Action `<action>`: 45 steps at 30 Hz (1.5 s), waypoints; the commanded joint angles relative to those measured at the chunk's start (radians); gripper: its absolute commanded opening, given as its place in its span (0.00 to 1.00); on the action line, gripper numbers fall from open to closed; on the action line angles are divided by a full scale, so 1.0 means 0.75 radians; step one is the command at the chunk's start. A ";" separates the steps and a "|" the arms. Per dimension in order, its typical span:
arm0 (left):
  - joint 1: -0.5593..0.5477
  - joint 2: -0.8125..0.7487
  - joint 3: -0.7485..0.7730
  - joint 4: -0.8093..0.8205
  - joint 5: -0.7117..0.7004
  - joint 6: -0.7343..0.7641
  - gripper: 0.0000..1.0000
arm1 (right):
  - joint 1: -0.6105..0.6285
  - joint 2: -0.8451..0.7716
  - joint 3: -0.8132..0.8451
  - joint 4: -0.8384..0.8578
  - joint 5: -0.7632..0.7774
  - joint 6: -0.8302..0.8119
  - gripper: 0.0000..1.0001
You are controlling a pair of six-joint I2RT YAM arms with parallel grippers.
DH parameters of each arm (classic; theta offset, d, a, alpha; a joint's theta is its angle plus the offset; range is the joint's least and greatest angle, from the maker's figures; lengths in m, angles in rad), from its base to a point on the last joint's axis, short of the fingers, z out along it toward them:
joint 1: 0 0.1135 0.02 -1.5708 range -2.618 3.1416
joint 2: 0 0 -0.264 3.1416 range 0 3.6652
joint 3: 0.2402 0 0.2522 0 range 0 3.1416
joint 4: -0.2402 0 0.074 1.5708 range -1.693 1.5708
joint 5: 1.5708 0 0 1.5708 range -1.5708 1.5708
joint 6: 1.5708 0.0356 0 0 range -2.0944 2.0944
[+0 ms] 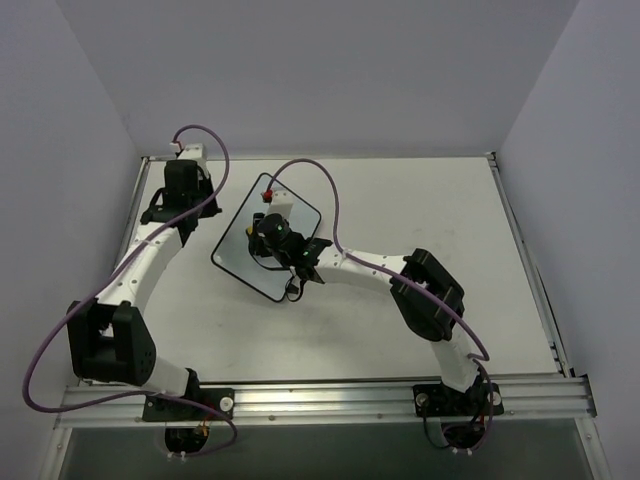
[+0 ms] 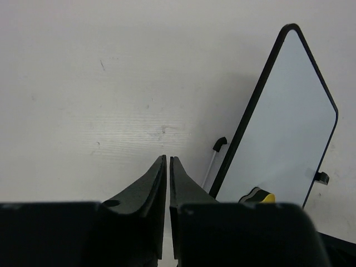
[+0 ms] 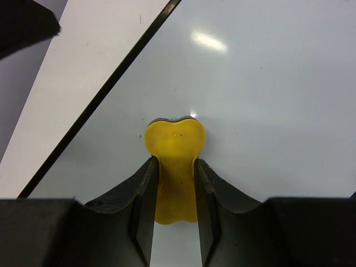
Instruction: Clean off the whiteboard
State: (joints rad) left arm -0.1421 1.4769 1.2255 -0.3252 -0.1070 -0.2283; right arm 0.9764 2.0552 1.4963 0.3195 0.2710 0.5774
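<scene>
The whiteboard (image 1: 238, 260) stands propped up at a slant on the table, left of centre. Its white face (image 3: 267, 100) shows no writing in the right wrist view. My right gripper (image 3: 175, 167) is shut on the yellow eraser (image 3: 175, 139), which rests pressed on the board inside its black frame (image 3: 100, 94). From above, that gripper (image 1: 264, 228) sits over the board's middle. My left gripper (image 2: 168, 159) hovers over bare table just left of the whiteboard (image 2: 283, 128), jaws almost together with nothing between them. The eraser (image 2: 258, 196) peeks in at its lower right.
Purple cables (image 1: 315, 185) loop over the board's far end and round the left arm (image 1: 150, 260). A small black foot (image 2: 221, 143) sticks out from the board's left edge. An aluminium rail (image 1: 330, 400) runs along the near edge, and grey walls enclose the table (image 1: 420, 200).
</scene>
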 commanded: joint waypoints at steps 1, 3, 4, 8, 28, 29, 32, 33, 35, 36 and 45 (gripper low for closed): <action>0.018 0.058 0.017 -0.016 0.136 -0.039 0.14 | 0.050 -0.045 0.020 -0.068 -0.087 0.003 0.09; 0.024 0.090 0.019 -0.012 0.181 -0.043 0.21 | 0.050 -0.047 0.022 -0.070 -0.087 0.003 0.09; 0.024 0.101 0.017 -0.010 0.202 -0.041 0.23 | 0.050 -0.047 0.020 -0.068 -0.087 0.003 0.09; 0.028 0.137 0.015 0.016 0.345 -0.045 0.32 | 0.050 -0.051 0.017 -0.064 -0.091 0.003 0.09; 0.065 0.129 -0.028 0.082 0.529 -0.084 0.40 | 0.046 -0.057 0.067 -0.082 -0.089 -0.007 0.09; 0.065 0.131 -0.030 0.090 0.539 -0.084 0.39 | 0.046 -0.057 0.071 -0.084 -0.087 -0.009 0.09; 0.065 0.133 -0.041 0.100 0.556 -0.086 0.34 | 0.048 -0.051 0.097 -0.097 -0.089 -0.015 0.09; 0.065 0.135 -0.041 0.100 0.562 -0.088 0.31 | 0.048 -0.047 0.111 -0.103 -0.089 -0.019 0.09; 0.065 0.135 -0.039 0.100 0.560 -0.084 0.28 | 0.050 -0.045 0.126 -0.107 -0.089 -0.023 0.09; 0.065 0.133 -0.039 0.098 0.560 -0.082 0.27 | 0.052 -0.043 0.132 -0.109 -0.089 -0.025 0.09; 0.063 0.121 -0.043 0.098 0.558 -0.080 0.24 | 0.048 0.017 0.195 -0.136 -0.087 -0.027 0.10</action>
State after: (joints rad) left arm -0.0887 1.5917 1.2011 -0.2745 0.2668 -0.2817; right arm 1.0126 2.0552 1.6028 0.2253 0.2016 0.5705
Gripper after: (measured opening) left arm 0.247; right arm 0.257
